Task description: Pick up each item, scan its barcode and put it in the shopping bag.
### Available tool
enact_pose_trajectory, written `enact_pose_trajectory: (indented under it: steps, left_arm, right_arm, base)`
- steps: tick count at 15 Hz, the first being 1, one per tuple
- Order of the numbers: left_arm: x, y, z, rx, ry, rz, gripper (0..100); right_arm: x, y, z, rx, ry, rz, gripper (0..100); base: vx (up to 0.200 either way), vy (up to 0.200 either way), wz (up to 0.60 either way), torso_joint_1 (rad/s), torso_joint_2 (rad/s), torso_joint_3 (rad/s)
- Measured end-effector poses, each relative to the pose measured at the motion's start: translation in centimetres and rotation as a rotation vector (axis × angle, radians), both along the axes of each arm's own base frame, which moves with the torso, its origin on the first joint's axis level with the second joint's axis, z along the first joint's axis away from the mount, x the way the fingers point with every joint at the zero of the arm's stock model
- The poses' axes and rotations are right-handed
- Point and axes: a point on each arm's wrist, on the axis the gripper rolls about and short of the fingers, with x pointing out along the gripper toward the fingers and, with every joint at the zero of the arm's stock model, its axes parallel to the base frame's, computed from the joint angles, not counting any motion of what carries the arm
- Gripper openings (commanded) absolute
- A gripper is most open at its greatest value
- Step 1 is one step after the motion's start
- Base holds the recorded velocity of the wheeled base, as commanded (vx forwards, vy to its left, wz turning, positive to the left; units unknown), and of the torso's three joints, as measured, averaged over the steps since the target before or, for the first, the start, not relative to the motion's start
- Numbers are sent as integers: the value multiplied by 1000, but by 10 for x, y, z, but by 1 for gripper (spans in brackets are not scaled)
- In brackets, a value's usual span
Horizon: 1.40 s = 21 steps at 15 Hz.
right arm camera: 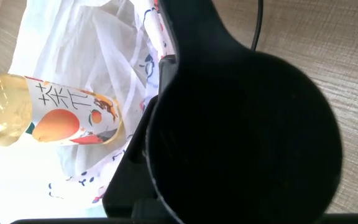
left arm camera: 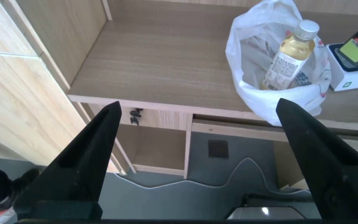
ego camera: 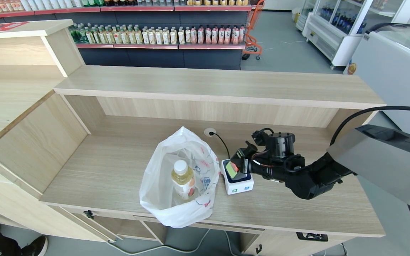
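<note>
Over the scanner [ego camera: 240, 185], right pincer [ego camera: 235, 165] slanting downward — grip unclear, left pincer [left arm camera: 197, 104] wide apart, empty.

A dark round shape [right arm camera: 247, 124] covers much of the right wrist view, unidentifiable. The bottle shows nearly whole in the open shopping bag [ego camera: 155, 193]; the right gripper [ego camera: 235, 168] covers the top of the scanner [ego camera: 241, 185]

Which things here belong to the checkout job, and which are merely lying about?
Job: shopping bag, drink bottle in it, scanner, green packet in the right gripper.
Lying about: shelf bottles, orange cart, chest freezer.
</note>
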Motion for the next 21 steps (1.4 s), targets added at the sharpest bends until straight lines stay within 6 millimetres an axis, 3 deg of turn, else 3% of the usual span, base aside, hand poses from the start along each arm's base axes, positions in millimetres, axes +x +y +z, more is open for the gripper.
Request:
enact_pose_trajectory:
  steps: [6, 12, 14, 17, 21]
  left_arm:
    - [0, 0, 0, 0, 0, 0, 100]
    - [0, 0, 0, 0, 0, 0, 100]
    - [0, 0, 0, 0, 0, 0, 100]
    - [0, 0, 0, 0, 0, 0, 100]
    - [0, 0, 0, 1, 0, 0, 100]
  right_arm:
    - [-1, -1, 5, 2, -8, -5, 0]
    - [-16, -15, 39, -30, -122, -28, 0]
    - [-36, -29, 60, -82, -180, -42, 0]
    - [-82, -52, 85, -123, -212, -61, 0]
    - [-143, -81, 103, -142, -234, -78, 0]
  base:
    - [0, 0, 0, 0, 0, 0]
    - [0, 0, 0, 0, 0, 0]
    - [0, 0, 0, 0, 0, 0]
    - [0, 0, 0, 0, 0, 0]
    - [0, 50, 0, -1, 1, -1]
